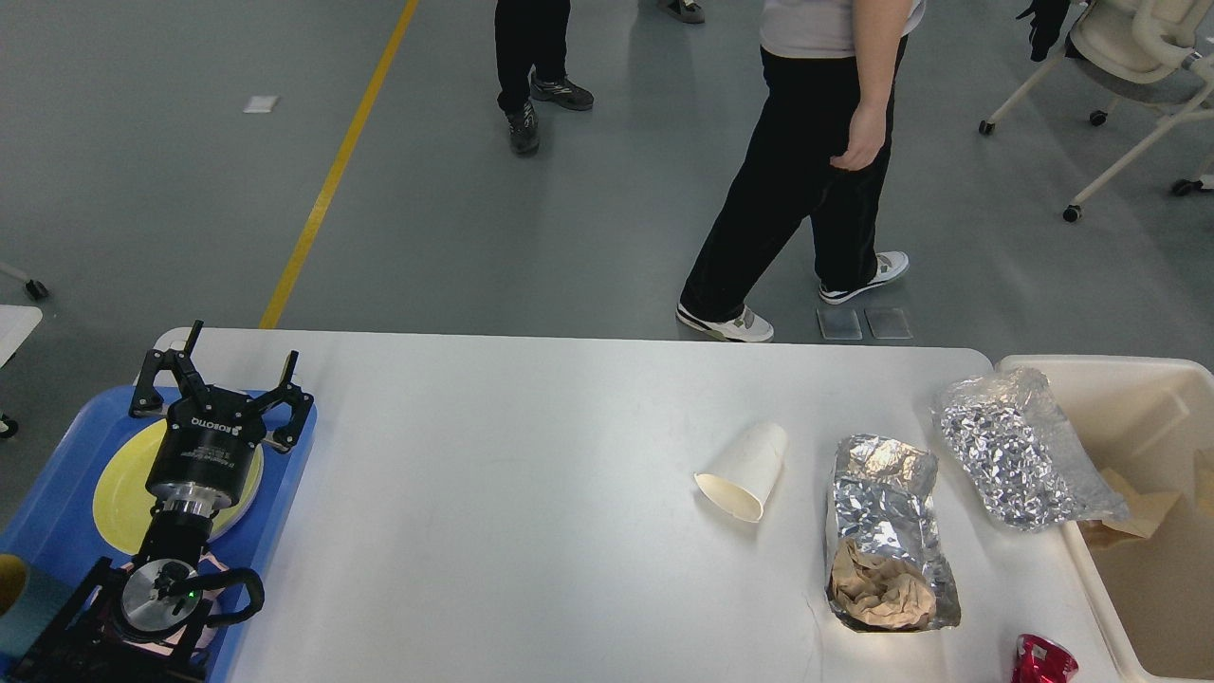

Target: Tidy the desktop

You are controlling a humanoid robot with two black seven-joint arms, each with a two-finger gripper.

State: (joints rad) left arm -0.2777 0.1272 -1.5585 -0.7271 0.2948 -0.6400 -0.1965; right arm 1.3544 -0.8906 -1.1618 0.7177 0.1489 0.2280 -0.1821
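The white desktop [493,493] fills the lower part of the head view. On its right half lie a tipped white paper cup [744,471], a foil bag with crumpled brown paper in its mouth [887,536], a second foil bag [1020,462] against the bin, and a red wrapper [1041,658] at the front edge. My left gripper [218,373] is open and empty, hovering above the blue tray [57,512] at the left. My right gripper and the brown paper bag are out of view.
A yellow plate [119,479] lies in the blue tray. A cream-coloured bin [1100,375] stands at the desktop's right end with brown paper inside. Two people stand on the grey floor beyond the far edge; wheeled chairs are at top right.
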